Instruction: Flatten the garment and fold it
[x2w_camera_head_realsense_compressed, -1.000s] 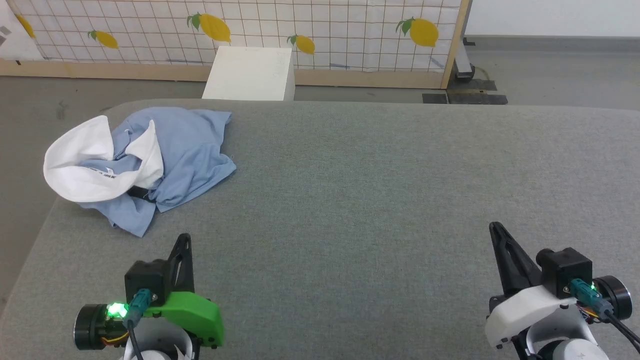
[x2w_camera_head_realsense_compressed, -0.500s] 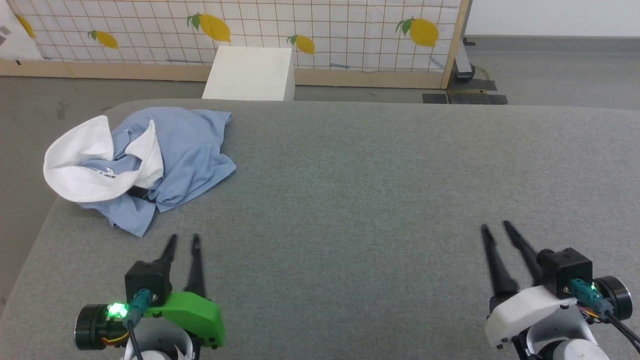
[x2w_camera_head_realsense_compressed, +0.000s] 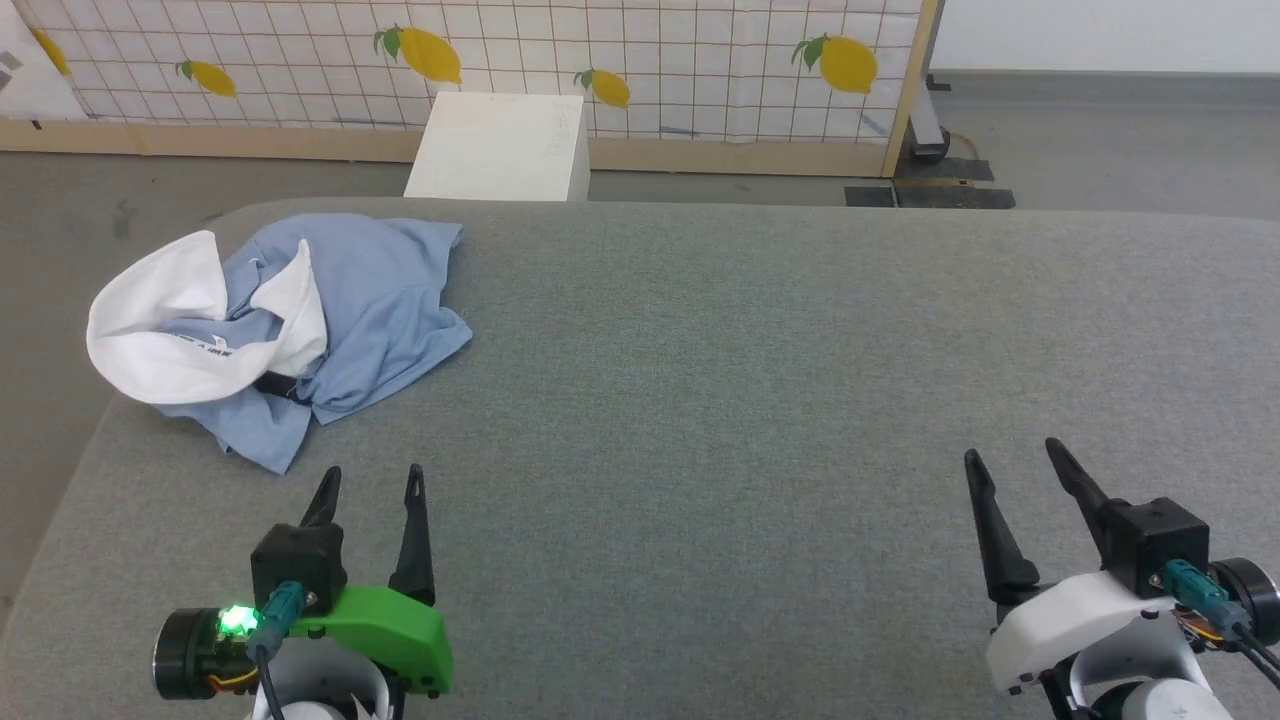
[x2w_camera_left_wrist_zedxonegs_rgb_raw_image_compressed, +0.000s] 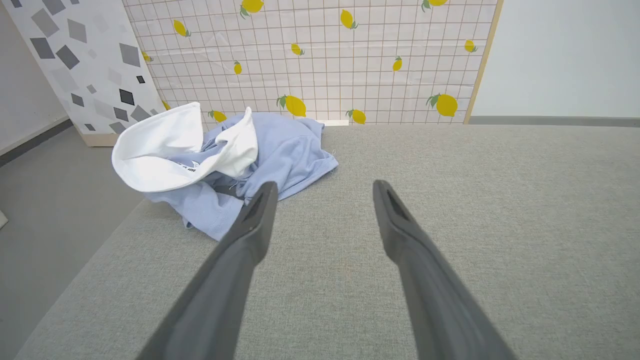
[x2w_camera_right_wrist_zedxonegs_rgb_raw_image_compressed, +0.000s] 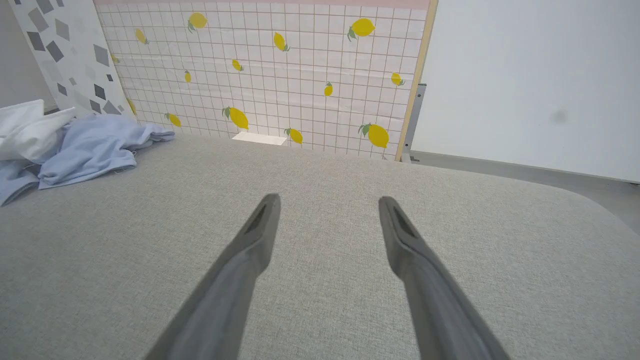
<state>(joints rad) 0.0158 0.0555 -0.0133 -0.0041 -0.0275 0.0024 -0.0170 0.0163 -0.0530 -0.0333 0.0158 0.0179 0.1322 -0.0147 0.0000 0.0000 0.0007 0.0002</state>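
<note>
The left pincer (x2w_camera_head_realsense_compressed: 372, 470) has its two dark fingers apart with nothing between them, well above the grey worktop (x2w_camera_head_realsense_compressed: 750, 400) at the near left. The right pincer (x2w_camera_head_realsense_compressed: 1009, 449) is also spread wide and empty, at the near right, well apart from the other one. Ahead of the left pincer, near it but not touching, lies the garment (x2w_camera_head_realsense_compressed: 385, 300). It is a light blue crumpled heap at the far left corner of the worktop. It is not flat, so its long axis is hard to tell. Its white part (x2w_camera_head_realsense_compressed: 150, 340) is turned outward at the left and reaches past the worktop's edge, and one blue flap points toward the near side. A small line of dark writing is on the white part, too small to read.
</note>
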